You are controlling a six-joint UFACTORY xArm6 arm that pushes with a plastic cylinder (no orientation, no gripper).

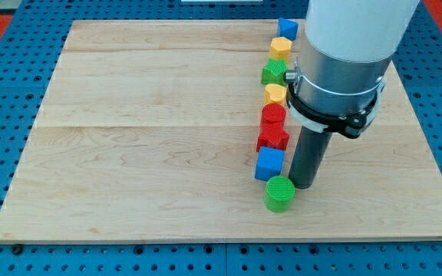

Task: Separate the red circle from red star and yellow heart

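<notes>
Blocks stand in a near-vertical line on the wooden bench [144, 138], right of its middle. From the view's top: blue triangle [287, 28], yellow hexagon [280, 47], green star [274, 73], yellow heart [275, 94], red circle [273, 116], red star [273, 139], a blue cube [268, 163], green circle [280, 192]. The red circle touches the yellow heart above and the red star below. My tip [304, 186] rests just right of the green circle, beside the blue cube. The rod carries no fingers.
</notes>
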